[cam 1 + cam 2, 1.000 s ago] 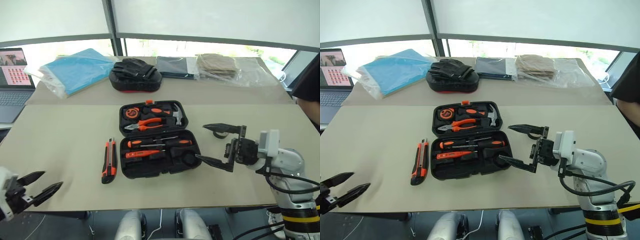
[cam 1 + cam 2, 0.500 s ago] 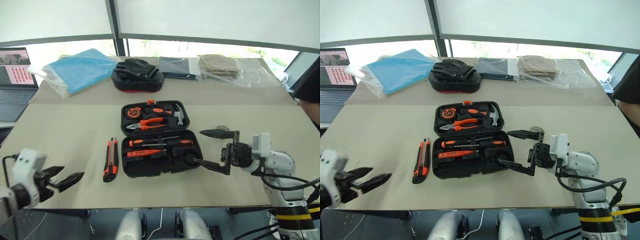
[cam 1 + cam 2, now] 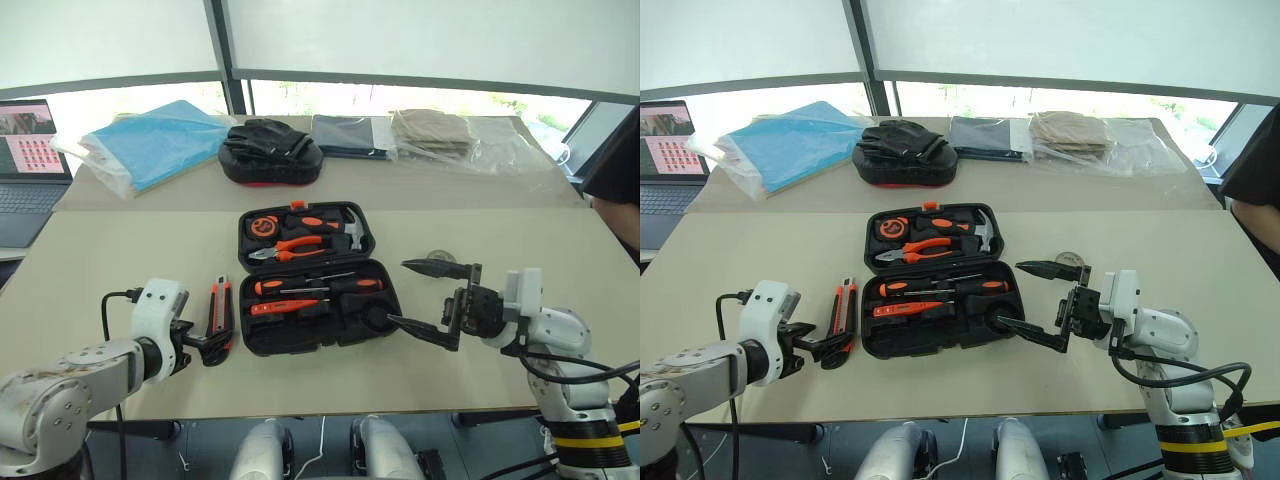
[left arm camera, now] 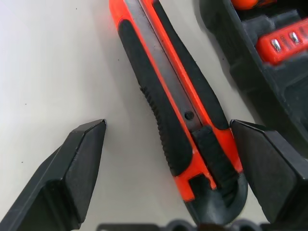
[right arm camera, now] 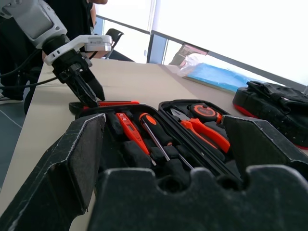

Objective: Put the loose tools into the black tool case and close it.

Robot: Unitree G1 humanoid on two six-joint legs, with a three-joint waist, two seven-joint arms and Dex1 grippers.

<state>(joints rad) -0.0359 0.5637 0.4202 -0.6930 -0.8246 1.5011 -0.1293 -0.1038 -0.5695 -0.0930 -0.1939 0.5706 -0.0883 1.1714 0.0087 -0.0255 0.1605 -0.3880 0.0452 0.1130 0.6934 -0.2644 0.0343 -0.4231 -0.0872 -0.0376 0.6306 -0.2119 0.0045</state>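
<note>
In the left eye view, one open black tool case (image 3: 318, 280) is lying on the table (image 3: 100, 270) holding two screwdrivers (image 3: 320, 286), while the left wrist view is showing the left gripper (image 4: 168, 144), jaws apart, straddling one utility knife (image 4: 173, 110), and the right wrist view is showing the right gripper (image 5: 163, 144), jaws apart, facing the case.

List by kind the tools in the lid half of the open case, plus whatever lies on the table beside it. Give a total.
tape measure: 1
pliers: 1
hammer: 1
knife, on the table: 1
roll of clear tape, on the table: 1
Total: 5
</note>
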